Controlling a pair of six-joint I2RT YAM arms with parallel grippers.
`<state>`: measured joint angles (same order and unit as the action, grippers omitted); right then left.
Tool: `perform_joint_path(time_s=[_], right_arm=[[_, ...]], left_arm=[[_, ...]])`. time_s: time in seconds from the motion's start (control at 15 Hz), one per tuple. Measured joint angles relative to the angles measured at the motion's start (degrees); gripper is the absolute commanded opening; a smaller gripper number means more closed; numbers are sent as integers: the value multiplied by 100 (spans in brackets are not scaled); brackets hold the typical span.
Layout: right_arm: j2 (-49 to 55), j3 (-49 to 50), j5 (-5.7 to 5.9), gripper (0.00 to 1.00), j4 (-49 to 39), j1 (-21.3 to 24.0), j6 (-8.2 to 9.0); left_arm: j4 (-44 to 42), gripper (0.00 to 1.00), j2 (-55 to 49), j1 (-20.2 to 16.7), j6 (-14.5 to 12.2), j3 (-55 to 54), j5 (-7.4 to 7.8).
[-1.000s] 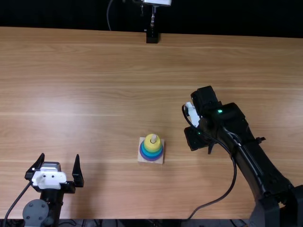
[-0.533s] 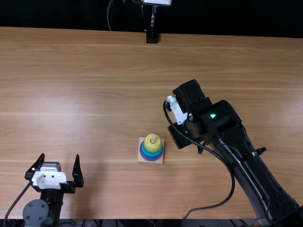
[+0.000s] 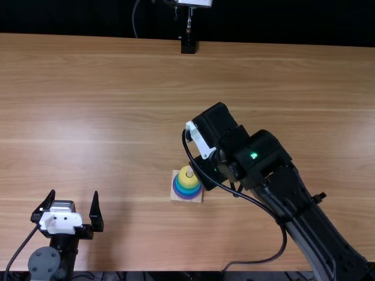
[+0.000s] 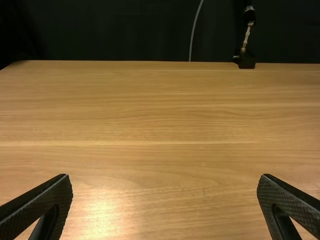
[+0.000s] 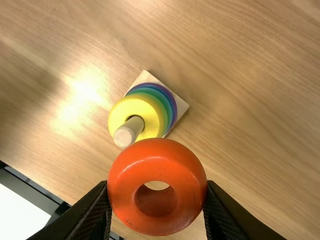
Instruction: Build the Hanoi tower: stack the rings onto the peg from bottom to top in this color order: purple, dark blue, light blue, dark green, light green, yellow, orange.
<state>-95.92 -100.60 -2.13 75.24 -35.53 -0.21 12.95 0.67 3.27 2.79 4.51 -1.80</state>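
Beside the peg's upper right, in the top view, stands my right gripper (image 3: 202,170), its fingertips hidden beneath its own body. In the right wrist view that gripper (image 5: 157,187) is shut on the orange ring (image 5: 157,220), held apart from the peg. The wooden peg (image 5: 125,136) rises from a square base (image 3: 176,195); a yellow ring (image 3: 185,176) tops the stack, with blue, green and purple rings (image 3: 187,196) below. My left gripper (image 3: 70,211) is at the near left with fingers wide apart; in the left wrist view the gripper (image 4: 165,182) holds nothing.
A black stand (image 3: 188,45) is at the table's far edge. The right arm's cable (image 3: 275,219) loops over the table at the near right. The light brown table (image 3: 117,117) spreads around the stack.
The right arm has swung left across the table, bringing its gripper close to the peg. My left arm has stayed still, and so have the stacked rings.
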Motion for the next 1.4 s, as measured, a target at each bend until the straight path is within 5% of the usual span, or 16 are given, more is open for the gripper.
perform_joint_path(time_s=[0.87,1.4], right_arm=[[-2,0,-50,0,-50,-273,81],[-92,-15,-92,0,-142,-273,275]], left_arm=[[7,100,0,0,2,0,-2],[2,100,0,0,0,0,-13]])
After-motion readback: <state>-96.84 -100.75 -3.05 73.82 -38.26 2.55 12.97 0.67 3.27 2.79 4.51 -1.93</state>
